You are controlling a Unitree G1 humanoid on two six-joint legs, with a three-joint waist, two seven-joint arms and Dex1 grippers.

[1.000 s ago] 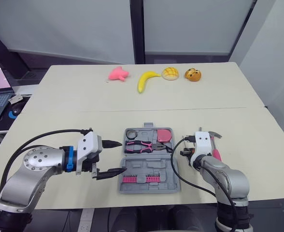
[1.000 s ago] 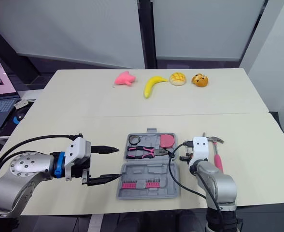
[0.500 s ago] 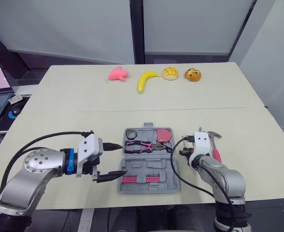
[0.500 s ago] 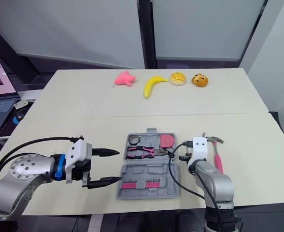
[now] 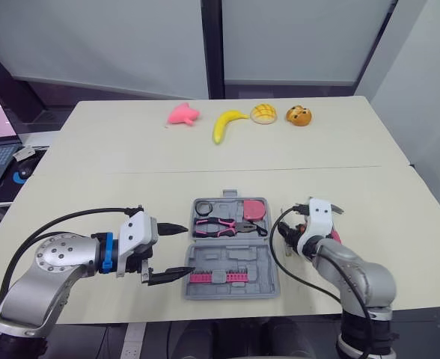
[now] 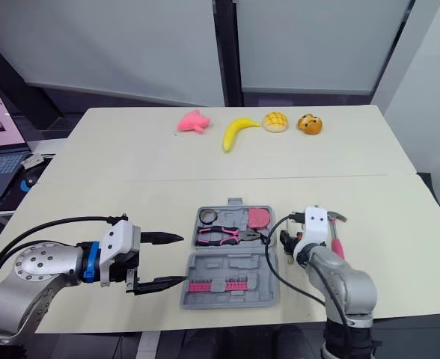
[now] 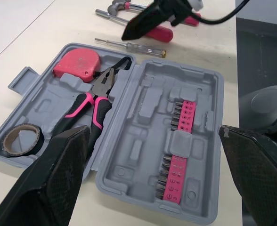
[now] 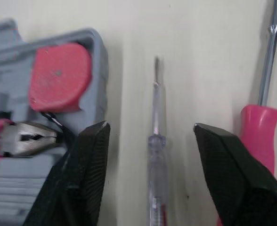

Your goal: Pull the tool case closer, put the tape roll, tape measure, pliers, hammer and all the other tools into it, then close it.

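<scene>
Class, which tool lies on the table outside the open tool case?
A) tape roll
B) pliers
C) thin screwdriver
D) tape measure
C: the thin screwdriver lies on the table beside the tool case, in front of the open right gripper; the other three sit inside the case.

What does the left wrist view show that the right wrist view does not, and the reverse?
The left wrist view adds the tape roll, the pink bit rows and the whole open tool case. The right wrist view adds how the clear screwdriver lies between the fingers of the open right gripper. Both share the tape measure, the pliers, the screwdriver and the hammer.
</scene>
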